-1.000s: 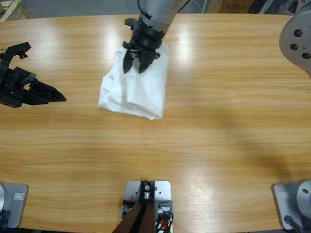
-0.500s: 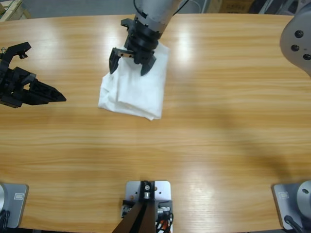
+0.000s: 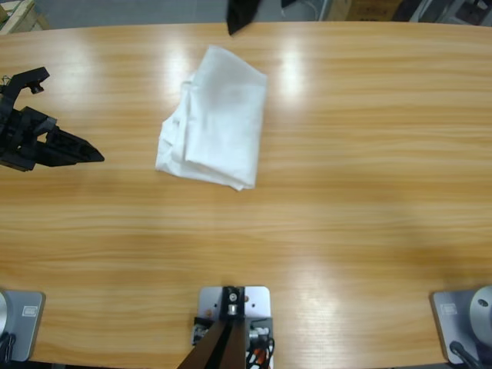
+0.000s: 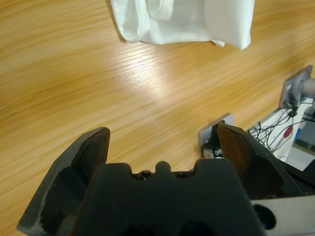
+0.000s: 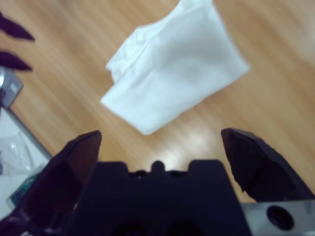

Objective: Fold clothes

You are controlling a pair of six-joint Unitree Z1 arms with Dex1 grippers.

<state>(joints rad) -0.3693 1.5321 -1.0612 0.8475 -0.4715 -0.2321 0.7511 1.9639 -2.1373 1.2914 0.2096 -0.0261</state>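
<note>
Since a moment ago we see our right gripper (image 5: 157,147) lifted off the T-shirt (image 3: 215,119), jaws spread wide, empty, leaving it folded toward the table's (image 3: 346,192) 12 o'clock edge, while our left gripper (image 3: 73,150), open, waits at 9 o'clock.

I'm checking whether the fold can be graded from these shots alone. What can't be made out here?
- T-shirt: folded into a bundle, so the inner layers, the sleeves and any print are hidden under its top layer in every view.
- Right gripper: cut off by the high view's top edge; only a black tip shows.
- Right wrist view: the shirt is blurred, its creases unreadable.
- Left wrist view: the shirt's far part is cut off by the top edge.
</note>
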